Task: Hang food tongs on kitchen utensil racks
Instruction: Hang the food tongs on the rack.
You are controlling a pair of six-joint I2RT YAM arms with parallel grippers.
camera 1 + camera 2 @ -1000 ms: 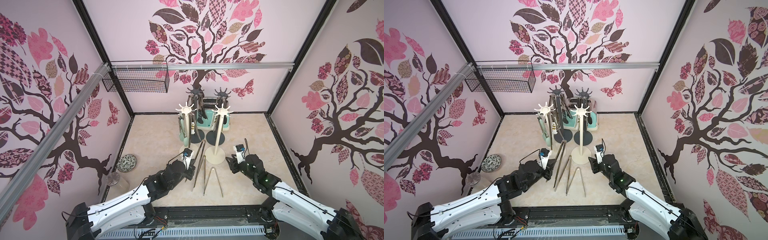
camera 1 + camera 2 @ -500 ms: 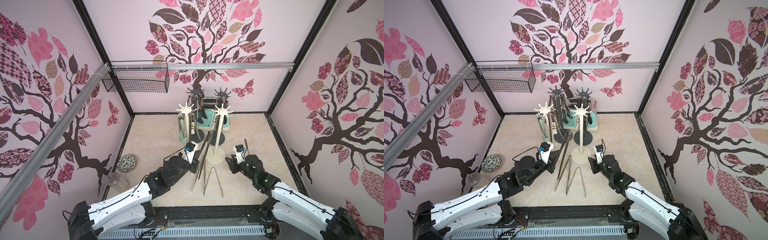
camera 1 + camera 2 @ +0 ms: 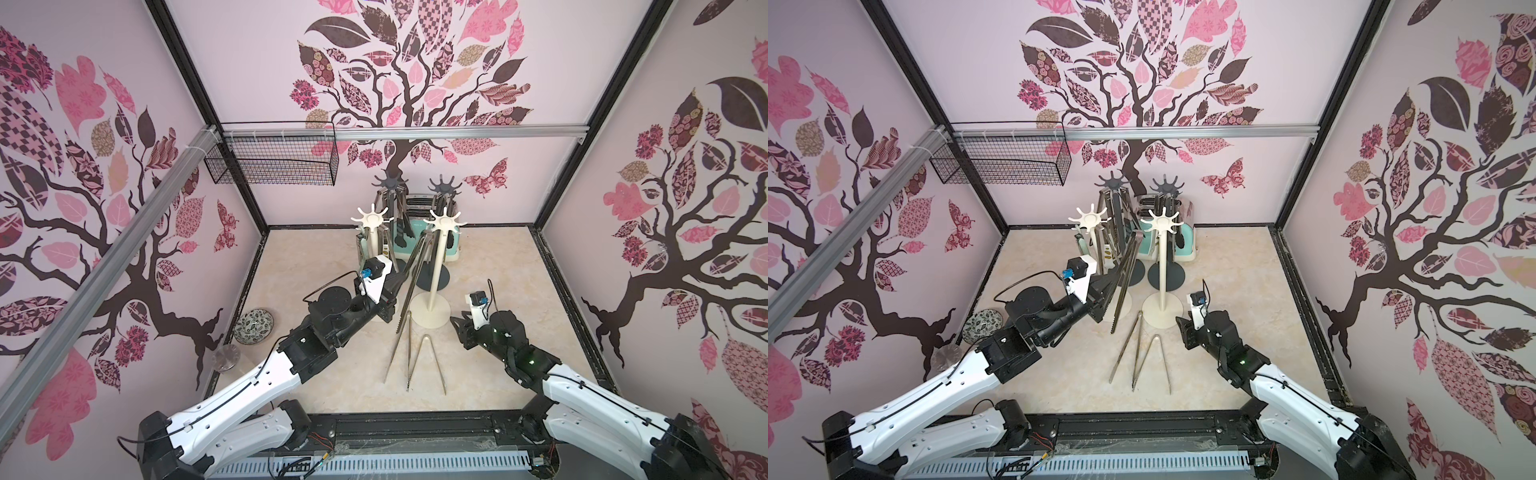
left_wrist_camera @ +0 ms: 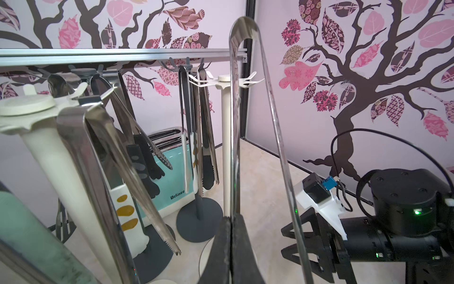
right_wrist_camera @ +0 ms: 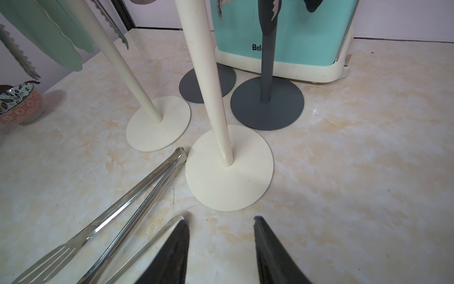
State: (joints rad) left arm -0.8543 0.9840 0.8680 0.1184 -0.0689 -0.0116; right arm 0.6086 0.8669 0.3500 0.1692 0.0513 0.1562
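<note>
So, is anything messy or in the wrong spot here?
Yes. Two steel tongs, a long pair and a short pair, lie flat on the table beside the cream rack instead of hanging from its hooks.

The lifted tongs [image 4: 234, 147] are bare metal, smooth and shiny like a mirror. The loose tongs [image 5: 169, 164] are shiny metal too. The cream rack [image 5: 228, 186] looks painted and smooth, with only a faint shine, and so does the dark grey rack [image 5: 270, 108]. The toaster [image 5: 307, 37] looks like glossy plastic. The worktop [image 5: 356, 159] looks like smooth stone with a soft shine. The bowl [image 5: 17, 98] is glazed. The basket [image 3: 270, 162] is thin black wire. The right gripper [image 5: 219, 218] has dull, slightly rough fingers [image 5: 172, 258].
</note>
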